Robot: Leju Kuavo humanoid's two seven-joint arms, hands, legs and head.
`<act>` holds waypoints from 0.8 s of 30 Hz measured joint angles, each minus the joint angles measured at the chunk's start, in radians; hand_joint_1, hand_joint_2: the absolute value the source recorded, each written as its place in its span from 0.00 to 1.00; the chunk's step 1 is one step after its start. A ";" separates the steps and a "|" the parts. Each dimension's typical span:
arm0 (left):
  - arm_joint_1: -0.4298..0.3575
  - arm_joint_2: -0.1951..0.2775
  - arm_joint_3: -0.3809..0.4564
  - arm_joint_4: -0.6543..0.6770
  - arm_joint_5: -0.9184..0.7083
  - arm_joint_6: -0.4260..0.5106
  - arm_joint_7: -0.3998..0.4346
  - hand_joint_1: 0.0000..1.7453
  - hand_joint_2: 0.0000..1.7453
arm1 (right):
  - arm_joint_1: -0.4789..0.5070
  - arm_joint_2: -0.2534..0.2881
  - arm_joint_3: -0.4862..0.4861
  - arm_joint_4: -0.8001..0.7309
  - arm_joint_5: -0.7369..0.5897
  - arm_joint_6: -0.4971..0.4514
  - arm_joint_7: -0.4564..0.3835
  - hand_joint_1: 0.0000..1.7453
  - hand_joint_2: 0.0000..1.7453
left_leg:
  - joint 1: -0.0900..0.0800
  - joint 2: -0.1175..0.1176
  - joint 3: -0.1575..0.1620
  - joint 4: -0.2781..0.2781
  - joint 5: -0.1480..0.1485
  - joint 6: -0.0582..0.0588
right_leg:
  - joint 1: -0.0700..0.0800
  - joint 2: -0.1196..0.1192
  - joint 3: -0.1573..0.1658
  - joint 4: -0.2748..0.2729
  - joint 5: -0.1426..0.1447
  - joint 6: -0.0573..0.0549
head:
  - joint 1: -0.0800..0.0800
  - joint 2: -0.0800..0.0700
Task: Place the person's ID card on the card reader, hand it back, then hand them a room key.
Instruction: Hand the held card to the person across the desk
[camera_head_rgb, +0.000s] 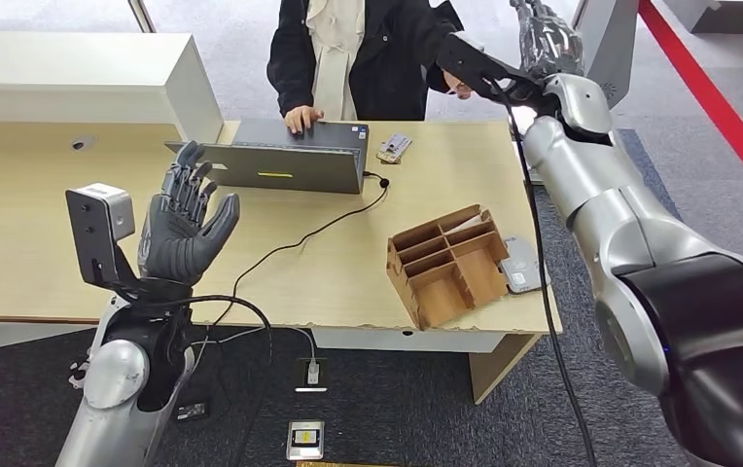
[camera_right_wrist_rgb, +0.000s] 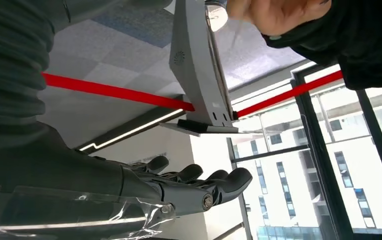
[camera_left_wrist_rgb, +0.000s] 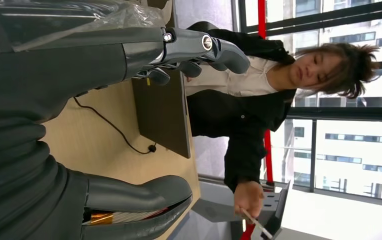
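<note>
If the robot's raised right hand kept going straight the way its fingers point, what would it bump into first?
Probably the person's hand, which holds a card out toward the right hand. Depth is hard to judge; it might pass beside it toward the grey gate post.

Bare pale wooden bench (camera_head_rgb: 47, 253) lies open beside the left hand (camera_head_rgb: 181, 229); the grey open laptop (camera_head_rgb: 285, 161), its black cable (camera_head_rgb: 290, 243) and the brown cardboard divider tray (camera_head_rgb: 448, 263) crowd the rest.
</note>
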 joint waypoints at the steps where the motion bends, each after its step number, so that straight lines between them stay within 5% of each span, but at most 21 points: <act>1: 0.000 0.000 -0.002 0.000 -0.006 0.007 0.000 0.00 1.00 | -0.007 0.000 -0.003 0.000 -0.025 -0.012 -0.016 0.00 1.00 | 0.000 0.000 0.000 0.000 0.000 0.000 | 0.000 0.000 0.000 0.000 0.000 0.000 | 0.000 0.000; 12: 0.030 0.001 -0.001 -0.044 -0.067 0.051 0.026 0.00 1.00 | -0.032 0.005 -0.158 -0.051 -0.437 -0.090 -0.336 0.00 1.00 | 0.000 0.000 0.000 0.000 0.000 0.000 | 0.000 0.000 0.000 0.000 0.000 0.000 | 0.000 0.000; 17: 0.039 0.005 0.015 -0.073 -0.104 0.035 0.044 0.00 1.00 | 0.053 0.002 -0.201 -0.140 -0.621 -0.050 -0.343 0.00 1.00 | 0.001 0.000 0.002 0.000 0.000 0.000 | 0.001 0.000 0.003 0.000 0.000 0.000 | 0.000 0.000; 24: 0.024 0.041 0.074 -0.125 -0.125 0.008 0.081 0.00 1.00 | 0.360 0.014 -0.195 -0.446 -0.844 -0.004 -0.238 0.00 1.00 | 0.002 -0.001 0.003 0.000 0.000 0.000 | 0.002 0.000 0.004 0.000 0.000 0.000 | 0.000 0.000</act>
